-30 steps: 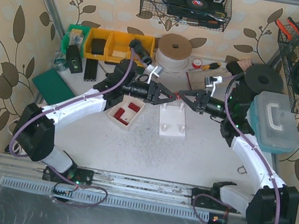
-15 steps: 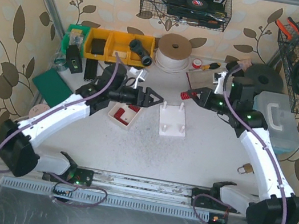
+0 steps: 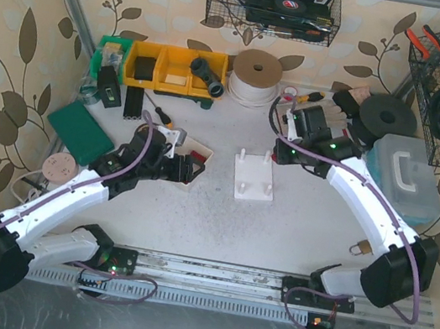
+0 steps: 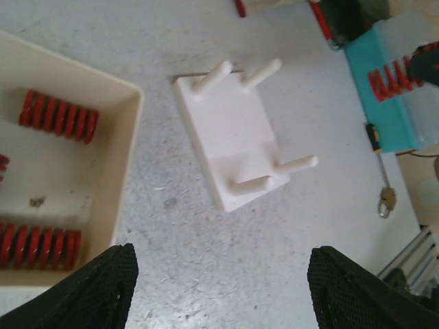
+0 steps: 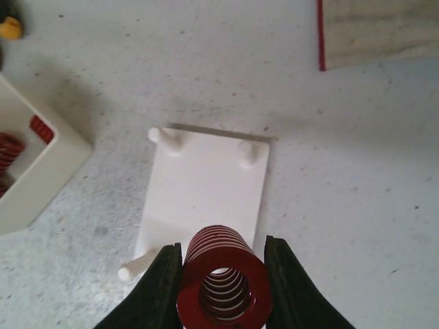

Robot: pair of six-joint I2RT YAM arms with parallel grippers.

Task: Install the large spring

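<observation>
- Left jaws: stood spread, nothing between them.
- Beige tray holding red springs: lay ahead and left of left jaws, on desk.
- White peg base: lay straight ahead of left jaws, four pegs showing.
- Right jaws: pinched large spring by its sides, bore facing wrist camera.
- Large spring sat over near end of peg base; contact with base could not be told.

Springs in tray left of peg plate, large spring between right fingers over plate
</observation>
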